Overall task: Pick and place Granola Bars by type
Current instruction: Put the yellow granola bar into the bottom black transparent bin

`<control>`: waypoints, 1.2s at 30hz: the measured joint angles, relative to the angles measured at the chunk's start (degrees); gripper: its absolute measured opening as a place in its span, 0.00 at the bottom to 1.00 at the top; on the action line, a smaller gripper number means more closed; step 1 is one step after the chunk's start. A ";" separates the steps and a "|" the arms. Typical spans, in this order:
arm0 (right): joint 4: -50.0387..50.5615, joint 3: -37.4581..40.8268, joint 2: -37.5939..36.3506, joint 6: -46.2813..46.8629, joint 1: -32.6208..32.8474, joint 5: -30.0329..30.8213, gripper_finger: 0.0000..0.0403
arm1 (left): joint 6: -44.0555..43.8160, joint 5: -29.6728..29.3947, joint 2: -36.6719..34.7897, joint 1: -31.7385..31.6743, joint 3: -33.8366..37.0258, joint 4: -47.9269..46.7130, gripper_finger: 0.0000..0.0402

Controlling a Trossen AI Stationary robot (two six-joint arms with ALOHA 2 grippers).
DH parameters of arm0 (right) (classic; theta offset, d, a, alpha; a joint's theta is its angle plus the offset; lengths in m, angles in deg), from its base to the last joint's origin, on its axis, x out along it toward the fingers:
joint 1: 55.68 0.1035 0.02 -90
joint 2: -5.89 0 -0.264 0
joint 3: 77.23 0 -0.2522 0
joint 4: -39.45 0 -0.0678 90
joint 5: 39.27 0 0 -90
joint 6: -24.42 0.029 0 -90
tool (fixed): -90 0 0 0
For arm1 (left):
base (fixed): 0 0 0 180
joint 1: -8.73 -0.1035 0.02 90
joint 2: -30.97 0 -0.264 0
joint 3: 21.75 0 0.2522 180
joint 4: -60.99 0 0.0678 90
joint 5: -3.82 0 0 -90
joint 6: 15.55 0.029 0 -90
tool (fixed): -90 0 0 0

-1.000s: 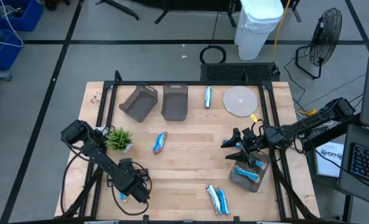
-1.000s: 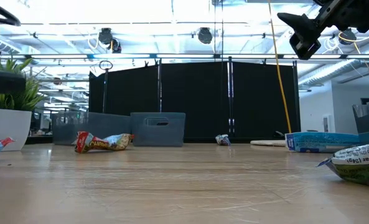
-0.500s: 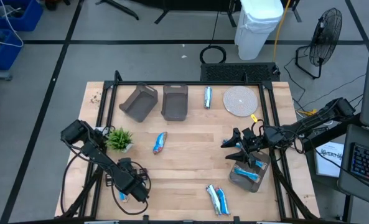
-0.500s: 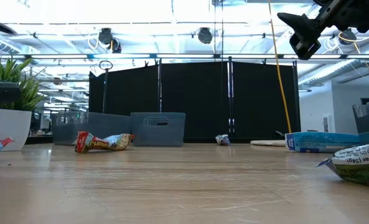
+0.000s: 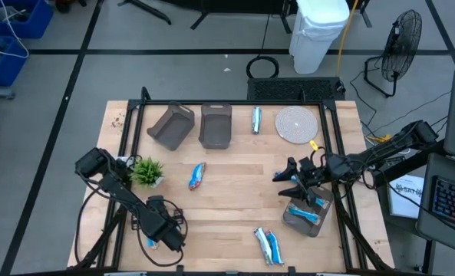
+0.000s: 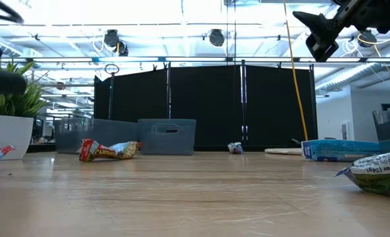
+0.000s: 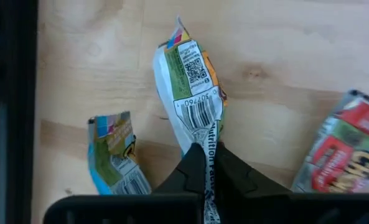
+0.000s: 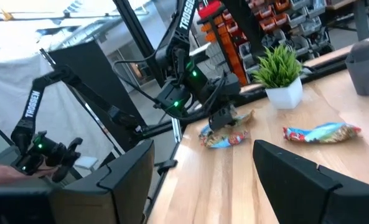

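My left gripper (image 5: 155, 234) (image 7: 207, 186) stands near the table's near left corner, pointing steeply down, shut on a granola bar (image 7: 193, 93) with a white-and-green wrapper and a barcode. A second bar (image 7: 117, 158) and a red-labelled bar (image 7: 347, 155) lie on the wood on either side of it. More bars lie at mid-table (image 5: 198, 175), at the far edge (image 5: 255, 119) and at the near edge (image 5: 267, 245). My right gripper (image 5: 287, 184) (image 8: 215, 186) hangs open and level above the table's right side, just left of a grey bin (image 5: 319, 201) holding a blue bar (image 5: 307, 215). My left gripper pinches the near end of the barcode bar's wrapper (image 7: 204, 144) between its two fingers, coming from above and slanting down, in line with the bar's length. The rest of the bar stretches away from the fingers over the wood; whether it is lifted clear I cannot tell.
Two grey-brown bins (image 5: 172, 126) (image 5: 215, 125) and a round grey disc (image 5: 296, 124) stand along the far edge. A small potted plant (image 5: 146, 172) stands just beyond my left gripper. The black frame rails (image 5: 127, 138) run along both table sides. Bare wood lies at mid-table.
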 joint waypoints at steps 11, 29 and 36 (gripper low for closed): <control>-10.47 -0.02 -0.02 -0.93 0.00 0.00 0.65 | 5.86 -13.94 0.00 -0.38 -16.06 -6.66 0.02; 15.55 -26.58 4.04 -9.03 -0.06 0.01 0.65 | 50.23 -44.63 0.00 -10.78 -38.39 -7.27 0.02; 19.69 -37.06 7.22 -9.16 -1.75 0.13 0.65 | 71.97 -45.79 0.02 -16.21 -47.02 -4.52 0.02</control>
